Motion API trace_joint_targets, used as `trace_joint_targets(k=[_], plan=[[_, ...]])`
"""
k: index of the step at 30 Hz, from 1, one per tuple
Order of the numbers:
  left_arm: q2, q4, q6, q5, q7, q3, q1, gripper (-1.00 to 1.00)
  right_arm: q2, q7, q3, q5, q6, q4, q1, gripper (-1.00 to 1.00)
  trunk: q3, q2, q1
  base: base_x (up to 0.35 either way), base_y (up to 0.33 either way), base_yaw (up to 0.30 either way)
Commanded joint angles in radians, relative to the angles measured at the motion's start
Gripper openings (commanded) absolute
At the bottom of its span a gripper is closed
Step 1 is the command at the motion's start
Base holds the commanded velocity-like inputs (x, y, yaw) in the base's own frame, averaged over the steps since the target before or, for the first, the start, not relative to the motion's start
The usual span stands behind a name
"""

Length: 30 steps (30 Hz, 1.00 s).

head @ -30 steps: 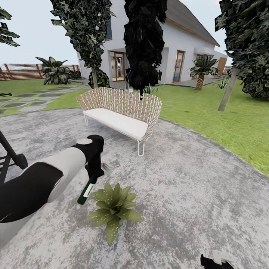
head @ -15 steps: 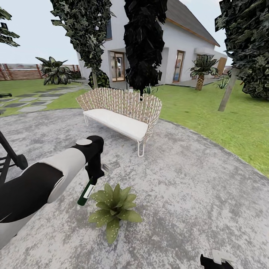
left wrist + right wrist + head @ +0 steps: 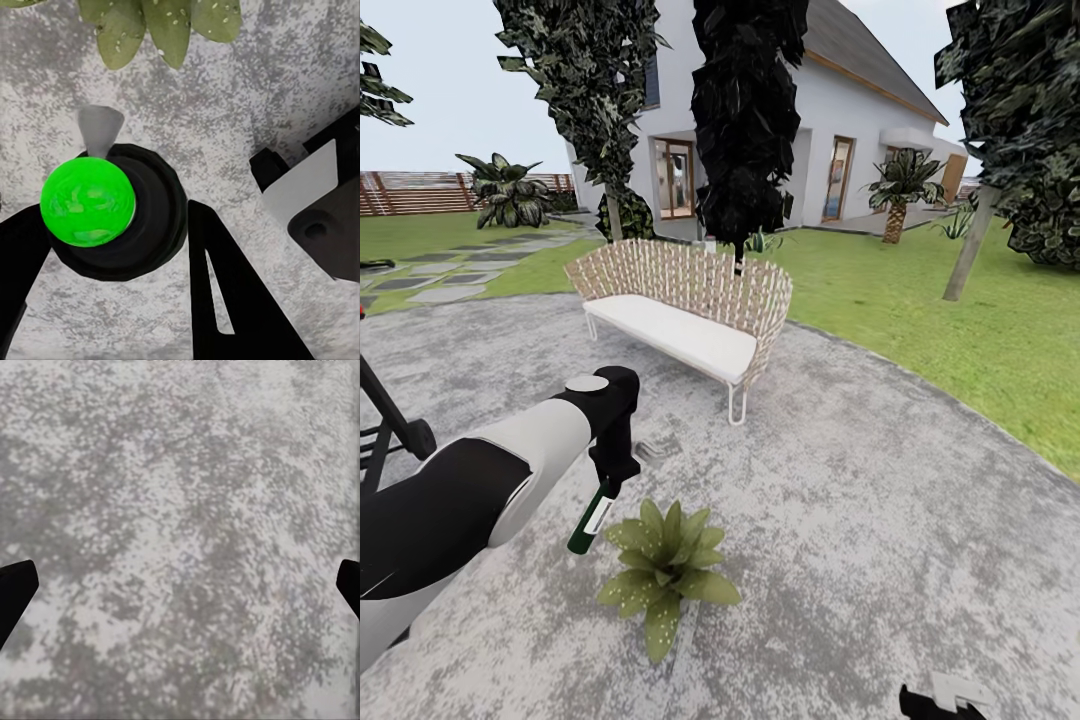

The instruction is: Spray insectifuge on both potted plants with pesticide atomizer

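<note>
Mottled grey stone patio (image 3: 880,520), speckled pointed-leaf potted plant (image 3: 665,565), left fingers (image 3: 600,487) clamping slim atomizer (image 3: 591,518), right fingers (image 3: 15,592) spread.

The left arm (image 3: 490,480) is glossy white and black, ending in a black wrist with black jaws.

Flat, even daylight under a pale sky; no clear sun direction. Shadows weak: only faint darkening under the wicker bench (image 3: 685,305). Trees (image 3: 745,110) render near-black, detail lost. No glare. Head view bows toward the edges, wide-angle. Patio (image 3: 180,540) texture coarse and blotchy in wrist views; all renders slightly soft.
</note>
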<state>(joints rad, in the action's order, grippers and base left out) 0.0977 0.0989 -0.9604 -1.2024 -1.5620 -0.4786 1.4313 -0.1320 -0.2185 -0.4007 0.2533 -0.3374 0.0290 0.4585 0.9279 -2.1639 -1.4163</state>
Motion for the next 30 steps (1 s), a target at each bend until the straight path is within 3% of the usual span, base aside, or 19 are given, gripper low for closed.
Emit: trace_joint_targets(k=[1,10,14,20,30], plan=[[0.000,0.001,-0.011,-0.011,-0.009,0.003,0.000,-1.00,0.000,-0.004,-0.007,0.011,-0.003,-0.001,0.000,1.00,-0.002,0.007,0.004,0.000,0.000,0.000],[-0.002,0.002,-0.011,-0.008,-0.009,0.006,0.001,-1.00,0.009,-0.006,-0.007,0.008,-0.002,-0.003,-0.001,1.00,-0.031,0.070,0.039,0.000,0.000,0.000],[-0.003,0.021,-0.011,-0.008,-0.009,0.006,0.000,-1.00,0.045,-0.005,-0.008,0.006,0.001,-0.003,-0.020,1.00,-0.043,0.098,0.054,0.000,0.000,0.000],[-0.004,0.058,-0.012,-0.008,-0.009,0.007,0.000,-1.00,0.073,-0.003,-0.008,0.006,0.001,-0.003,-0.051,1.00,-0.062,0.140,0.077,0.000,0.000,0.000],[-0.017,0.064,-0.014,-0.008,-0.009,0.008,0.000,-1.00,0.077,-0.002,-0.008,0.006,0.001,-0.003,-0.052,1.00,-0.093,0.210,0.115,0.000,0.000,0.000]])
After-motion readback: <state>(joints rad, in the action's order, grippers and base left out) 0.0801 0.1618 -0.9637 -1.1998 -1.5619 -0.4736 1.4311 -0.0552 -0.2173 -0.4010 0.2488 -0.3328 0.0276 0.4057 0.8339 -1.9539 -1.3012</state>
